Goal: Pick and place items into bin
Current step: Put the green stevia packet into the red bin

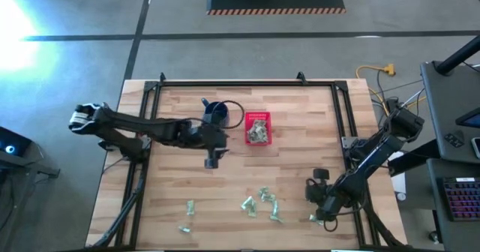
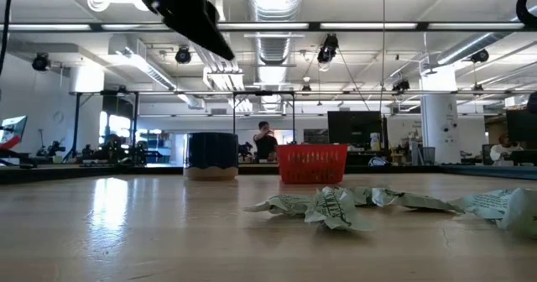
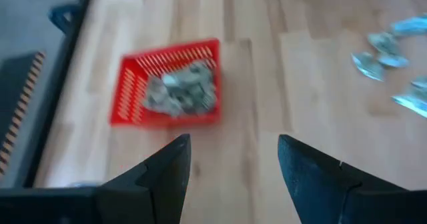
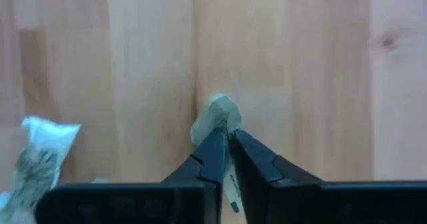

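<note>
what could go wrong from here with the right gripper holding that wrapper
The right gripper pinches its wrapper around the middle, but the piece may still slip out in transit. The red basket is only partly filled with wrappers, but a drop could still spill over the rim. The left gripper, open, hangs close to the basket and might crowd the right arm's approach.

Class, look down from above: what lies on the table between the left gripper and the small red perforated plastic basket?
Nothing: in the high view, only bare wooden table separates the left gripper from the red basket.
</note>
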Tool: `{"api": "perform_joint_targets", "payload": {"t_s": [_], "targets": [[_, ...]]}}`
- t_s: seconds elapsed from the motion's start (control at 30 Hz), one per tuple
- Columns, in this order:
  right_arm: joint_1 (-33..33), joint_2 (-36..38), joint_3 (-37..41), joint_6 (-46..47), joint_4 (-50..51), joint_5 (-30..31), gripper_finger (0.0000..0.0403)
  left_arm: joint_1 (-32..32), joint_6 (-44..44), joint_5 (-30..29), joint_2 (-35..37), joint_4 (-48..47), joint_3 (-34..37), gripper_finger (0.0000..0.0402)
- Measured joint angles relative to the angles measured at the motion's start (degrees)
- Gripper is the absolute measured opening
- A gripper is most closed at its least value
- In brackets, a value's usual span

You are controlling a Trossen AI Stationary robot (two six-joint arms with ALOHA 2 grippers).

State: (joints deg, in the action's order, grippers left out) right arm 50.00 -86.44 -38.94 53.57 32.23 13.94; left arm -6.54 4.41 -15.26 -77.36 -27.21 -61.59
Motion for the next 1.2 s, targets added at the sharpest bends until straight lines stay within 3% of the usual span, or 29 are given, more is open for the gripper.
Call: {"api": "perform_joint_targets", "payload": {"t_s": [0.33, 0.53, 0.63, 0.8, 0.97, 1.2], "targets": [[-3.46, 1.19, -1.51, -5.12, -0.07, 15.81, 0.0009, -11.17, -13.64, -4.91, 7.59, -9.44, 4.09, 0.0208], [-9.71, 1.26, -3.48, -12.34, -0.07, 31.74, 0.0009, -17.35, -22.23, -4.87, 11.46, -9.85, 11.23, 0.0208], [-14.58, 1.26, -4.37, -17.20, -0.85, 36.90, 0.0009, -19.77, -27.14, -4.18, 12.19, -9.71, 14.90, 0.0208], [-25.30, 1.25, -4.76, -31.91, -10.49, 35.63, 0.0009, -23.03, -34.73, -0.47, 12.01, -8.79, 19.19, 0.0208], [-36.10, 1.21, -4.76, -47.82, -25.36, 25.87, 0.0009, -27.14, -39.95, 0.46, 10.83, -8.36, 20.67, 0.0208], [-48.56, 1.21, -4.78, -53.24, -31.63, 12.40, 0.0009, -33.00, -41.77, 0.68, 7.70, -2.22, 20.75, 0.0208]]}}
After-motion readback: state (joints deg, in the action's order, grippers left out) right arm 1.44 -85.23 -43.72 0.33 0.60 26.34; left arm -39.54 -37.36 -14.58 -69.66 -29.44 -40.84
